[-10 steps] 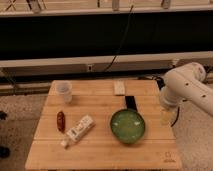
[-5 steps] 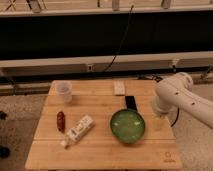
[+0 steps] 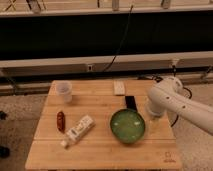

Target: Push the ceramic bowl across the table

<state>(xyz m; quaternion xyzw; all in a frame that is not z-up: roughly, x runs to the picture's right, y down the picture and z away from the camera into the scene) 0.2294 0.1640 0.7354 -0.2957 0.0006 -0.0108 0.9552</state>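
Just right of the ceramic bowl [image 3: 128, 126], I am hovering my gripper [image 3: 153, 119] low beside its rim; whether it is spread or closed I cannot tell. I am judging this the approach, contact not yet plain, so the next move is calling for a steady leftward shove. Under the bowl the table [image 3: 100, 156] is also carrying, off to the bowl's left, a white bottle [image 3: 79, 131] and a cup [image 3: 64, 91]; a dark wall is standing behind.

Count: 1 ceramic bowl [image 3: 128, 126], 1 cup [image 3: 64, 91], 1 bottle [image 3: 80, 130], 1 red stick [image 3: 60, 120], 1 white block [image 3: 119, 87], 1 black block [image 3: 130, 102]; 1 gripper [image 3: 153, 119] just beside the ceramic bowl.
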